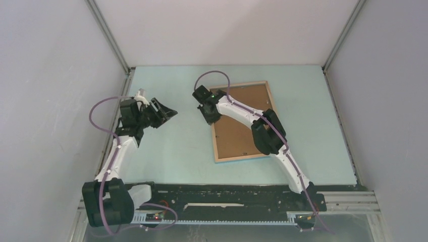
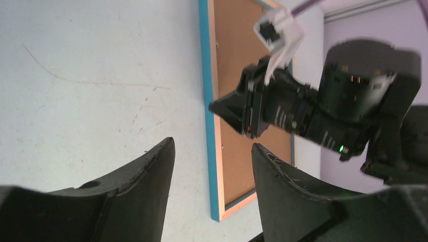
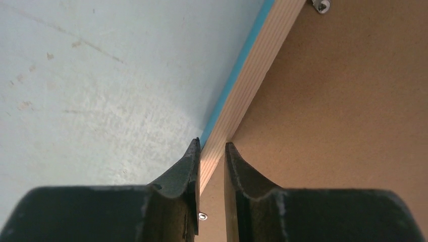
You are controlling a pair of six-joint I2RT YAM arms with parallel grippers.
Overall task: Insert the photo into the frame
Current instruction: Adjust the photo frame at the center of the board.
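The frame (image 1: 241, 157) lies face down right of centre, light wood back up and turquoise edge showing. The brown backing board (image 1: 233, 132) sits inside it. The photo is not in view. My right gripper (image 1: 209, 120) is at the frame's left rail. In the right wrist view its jaws (image 3: 212, 143) stand narrowly apart, closed on the wood rail (image 3: 257, 70), one finger outside and one on the board side. My left gripper (image 1: 171, 114) is open and empty above the table, left of the frame. The left wrist view shows its gap (image 2: 213, 143) in line with the frame's rail (image 2: 213, 166).
The pale blue-green table (image 1: 171, 151) is walled in by white panels on three sides. The right arm's forearm (image 1: 267, 131) crosses above the backing board. A small metal tab (image 3: 321, 5) sits on the board edge. A black rail (image 1: 227, 194) runs along the near edge.
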